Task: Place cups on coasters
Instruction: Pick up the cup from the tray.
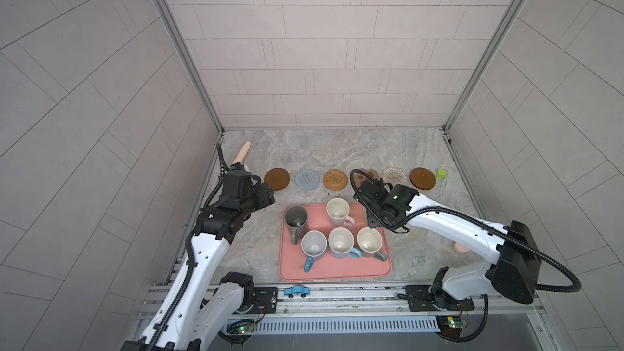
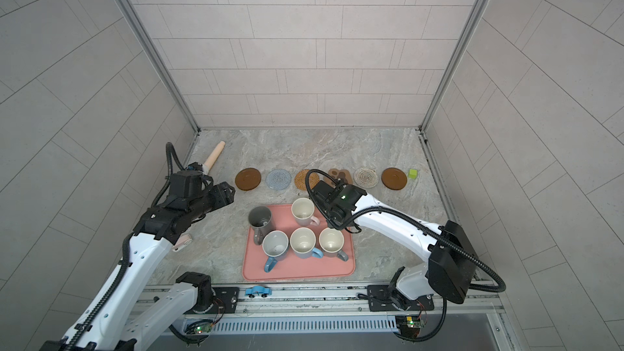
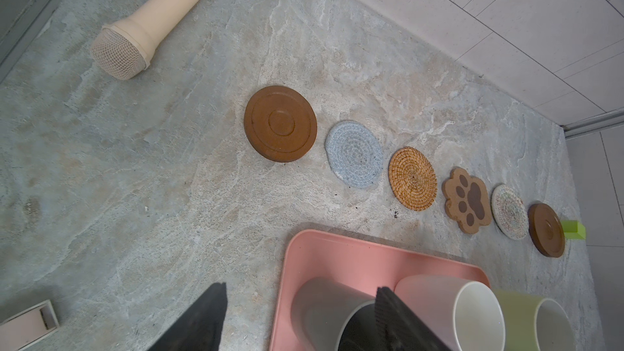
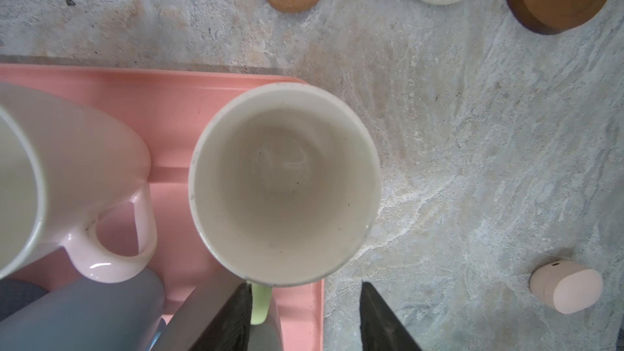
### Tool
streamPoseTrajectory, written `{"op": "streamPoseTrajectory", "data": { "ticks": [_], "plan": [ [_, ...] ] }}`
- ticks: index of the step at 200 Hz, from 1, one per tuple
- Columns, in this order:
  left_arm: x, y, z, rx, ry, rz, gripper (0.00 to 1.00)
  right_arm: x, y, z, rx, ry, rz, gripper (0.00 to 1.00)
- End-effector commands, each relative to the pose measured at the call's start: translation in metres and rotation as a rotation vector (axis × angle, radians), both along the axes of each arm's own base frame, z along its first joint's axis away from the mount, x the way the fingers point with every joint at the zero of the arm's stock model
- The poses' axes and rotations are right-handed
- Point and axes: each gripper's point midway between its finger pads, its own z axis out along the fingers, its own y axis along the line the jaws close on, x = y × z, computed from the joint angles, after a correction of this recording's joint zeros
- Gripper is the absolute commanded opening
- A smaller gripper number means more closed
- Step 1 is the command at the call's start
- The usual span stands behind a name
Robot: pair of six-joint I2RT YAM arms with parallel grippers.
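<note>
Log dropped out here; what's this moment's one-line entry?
stage: green mug pickup | right pincer: open over its handle | left pincer: open, empty | mugs: all on pink tray | coasters: all bare

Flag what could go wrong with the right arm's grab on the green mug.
1. The green mug has its handle close to one finger of the open right gripper, not centred. Closing could twist the mug rather than grip it.
2. The pink mug stands close beside it on the pink tray. A swing on lifting might knock it.
</note>
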Motion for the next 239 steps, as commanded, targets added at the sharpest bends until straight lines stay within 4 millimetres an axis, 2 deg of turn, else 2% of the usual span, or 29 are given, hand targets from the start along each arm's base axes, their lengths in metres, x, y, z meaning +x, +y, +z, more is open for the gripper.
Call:
{"op": "streamPoseTrajectory", "data": {
  "ticks": [1,61,127,169,239],
  "plan": [
    [0.002,0.005,0.006,0.03,-0.011,0.006,0.76,-0.002,0.003,0.003,0.035,-0.019,-0.029,0.54],
    [0.003,0.005,0.002,0.025,-0.009,0.016,0.76,-0.002,-0.007,-0.005,-0.035,-0.008,-0.047,0.54],
    [0.002,0.007,0.0,0.036,-0.003,0.02,0.77,-0.001,-0.003,-0.014,-0.058,0.029,-0.028,0.54],
    [0.003,0.008,0.001,0.038,-0.006,0.025,0.77,-0.003,-0.015,-0.016,-0.102,0.044,-0.044,0.54],
    [0.008,0.006,0.002,0.027,-0.006,0.028,0.77,0.0,-0.018,-0.024,-0.066,0.074,-0.022,0.53]
  ]
}}
